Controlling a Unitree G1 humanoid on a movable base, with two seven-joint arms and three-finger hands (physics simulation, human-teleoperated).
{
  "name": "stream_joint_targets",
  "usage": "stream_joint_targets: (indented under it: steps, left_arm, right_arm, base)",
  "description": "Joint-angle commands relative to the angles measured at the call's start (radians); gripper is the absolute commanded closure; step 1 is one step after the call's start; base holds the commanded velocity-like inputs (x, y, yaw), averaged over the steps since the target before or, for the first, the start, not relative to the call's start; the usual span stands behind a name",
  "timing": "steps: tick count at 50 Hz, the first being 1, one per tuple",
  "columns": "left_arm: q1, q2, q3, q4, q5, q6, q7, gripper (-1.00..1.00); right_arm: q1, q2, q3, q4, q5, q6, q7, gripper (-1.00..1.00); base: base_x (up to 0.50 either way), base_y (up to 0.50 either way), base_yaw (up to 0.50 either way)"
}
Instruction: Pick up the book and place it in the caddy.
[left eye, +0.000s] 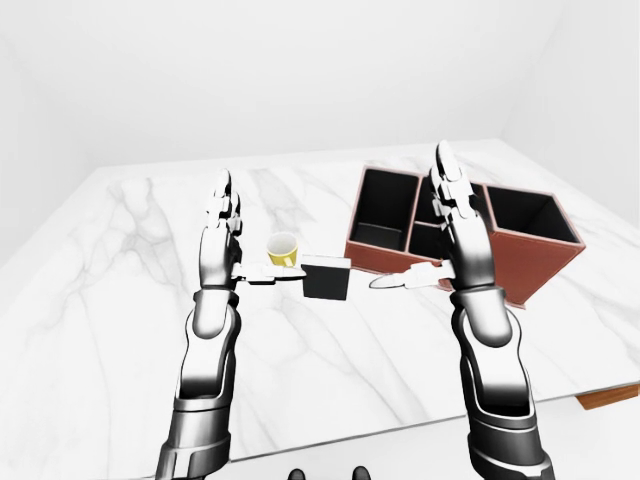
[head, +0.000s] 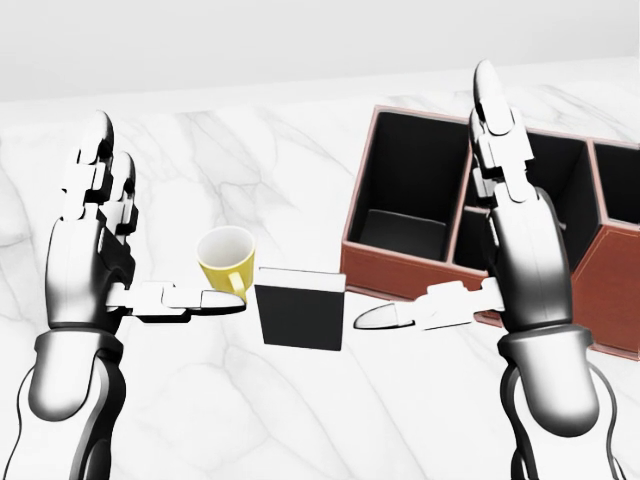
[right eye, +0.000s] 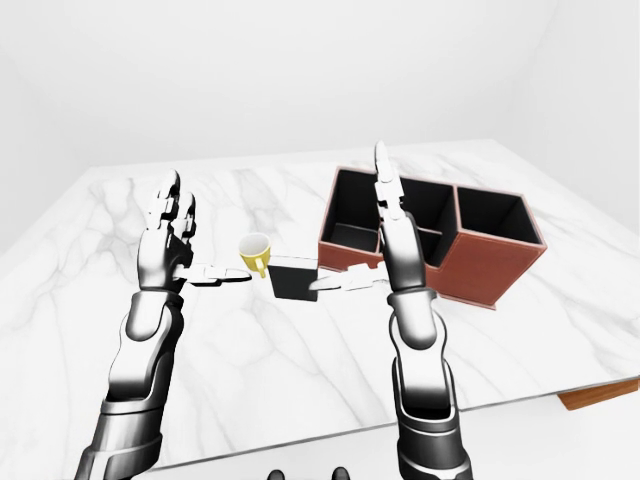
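Observation:
A black book (head: 300, 309) stands upright on the white marble table (head: 300, 160), just right of a yellow mug (head: 227, 259). The reddish-brown caddy (head: 400, 272) with several dark compartments sits at the right of the head view. My left hand (head: 150, 250) is open at the left, fingers up, its thumb pointing at the mug and book. At the right my right hand (head: 450, 250) is open too, with the thumb tip a short way off the book's right edge. Neither hand touches the book.
The yellow mug stands close to the book's left side. The caddy's near wall lies just beyond the right thumb. In the left-eye view the table's near edge (left eye: 400, 440) runs below both arms, with a wooden corner (left eye: 610, 397) at lower right.

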Motion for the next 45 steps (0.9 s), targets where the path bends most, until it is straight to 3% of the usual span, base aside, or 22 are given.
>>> stream_joint_targets:
  steps: [1,15,31,45]
  left_arm:
    - [-0.001,0.000,0.000,0.002,0.002,-0.004,0.000,-1.00]
    - [0.000,0.001,0.000,0.005,0.005,-0.009,0.000,-1.00]
    - [-0.001,0.000,0.001,-0.004,-0.001,-0.007,0.001,-1.00]
    - [-0.006,0.001,0.003,-0.009,-0.012,0.006,0.007,-1.00]
  right_arm:
    - [0.004,0.004,0.005,-0.001,-0.006,0.000,0.003,-1.00]
    - [0.014,0.008,0.015,-0.006,-0.021,0.000,0.003,-1.00]
    - [0.047,0.034,0.066,-0.062,-0.081,0.000,0.025,-1.00]
    - [-0.059,0.081,0.124,0.087,-0.114,0.000,-0.003,-1.00]
  base:
    - [0.21,-0.02,0.00]
    - [0.21,-0.02,0.00]
    - [0.00,0.00,0.00]
    - [0.00,0.00,0.00]
